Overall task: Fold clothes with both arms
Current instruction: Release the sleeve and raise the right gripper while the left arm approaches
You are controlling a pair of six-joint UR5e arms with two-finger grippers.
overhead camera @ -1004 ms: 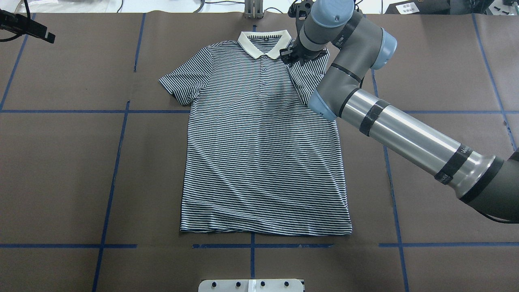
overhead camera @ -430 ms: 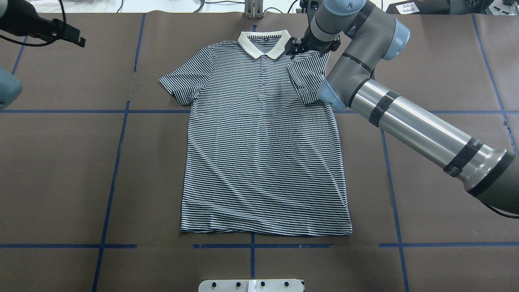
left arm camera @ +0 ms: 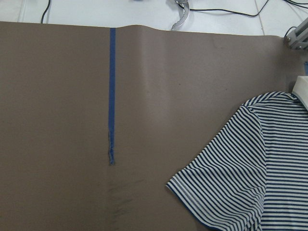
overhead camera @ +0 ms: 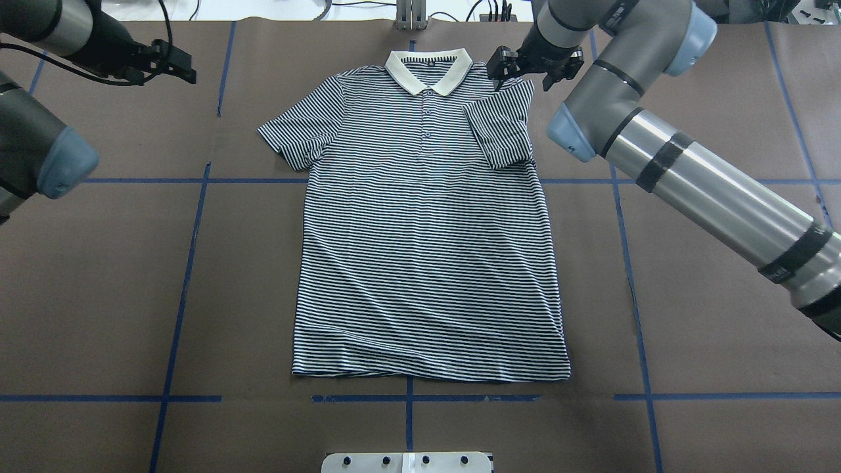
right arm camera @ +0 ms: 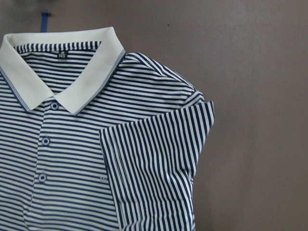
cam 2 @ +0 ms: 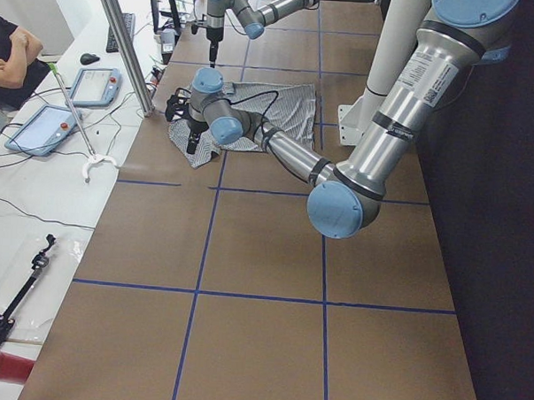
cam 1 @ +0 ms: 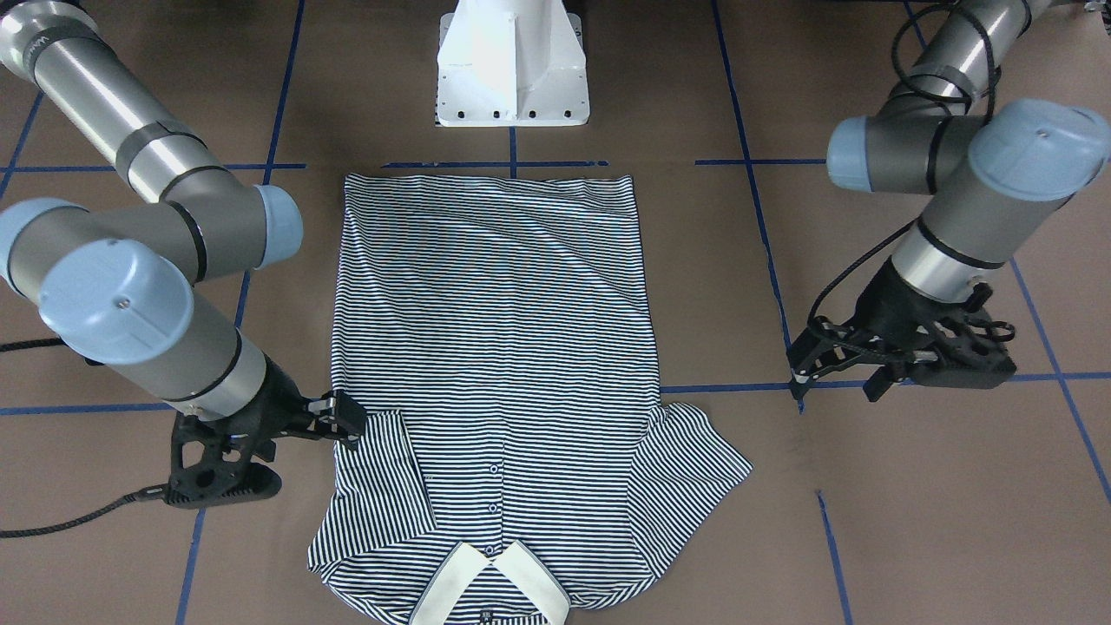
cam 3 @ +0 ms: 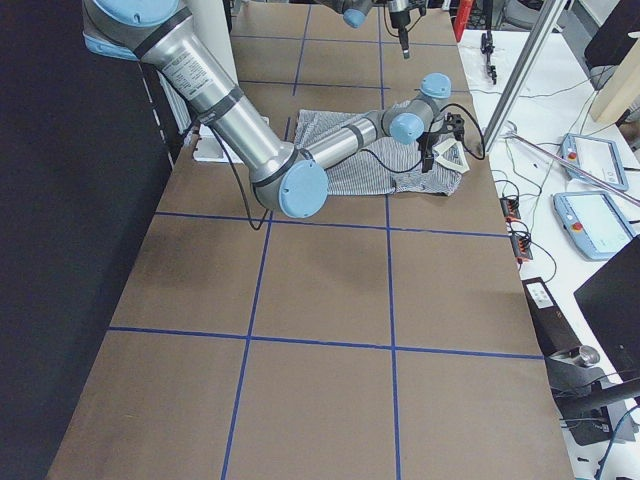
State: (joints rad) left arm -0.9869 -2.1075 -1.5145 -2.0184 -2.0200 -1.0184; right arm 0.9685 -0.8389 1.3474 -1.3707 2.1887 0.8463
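The striped polo shirt (overhead camera: 427, 249) lies flat, front up, with its cream collar (overhead camera: 428, 69) at the far edge. The sleeve on my right side (overhead camera: 499, 131) is folded in over the chest; the right wrist view shows this fold (right arm camera: 159, 163). The other sleeve (overhead camera: 299, 131) lies spread out and shows in the left wrist view (left arm camera: 231, 183). My right gripper (overhead camera: 523, 73) is open and empty, just above the right shoulder; it also shows in the front view (cam 1: 347, 418). My left gripper (overhead camera: 187, 67) is open and empty, well left of the shirt (cam 1: 833, 382).
The white pedestal base (cam 1: 512, 69) stands at the hem side. Blue tape lines (overhead camera: 190, 263) cross the brown table cover. A metal bracket (overhead camera: 410, 16) sits at the far edge behind the collar. Desks with tablets (cam 2: 95, 86) and a person (cam 2: 12, 52) lie beyond it.
My right gripper has moved from over the folded sleeve a little to the right and up, to just above the shoulder. My left arm has come in at the far left toward the shirt.
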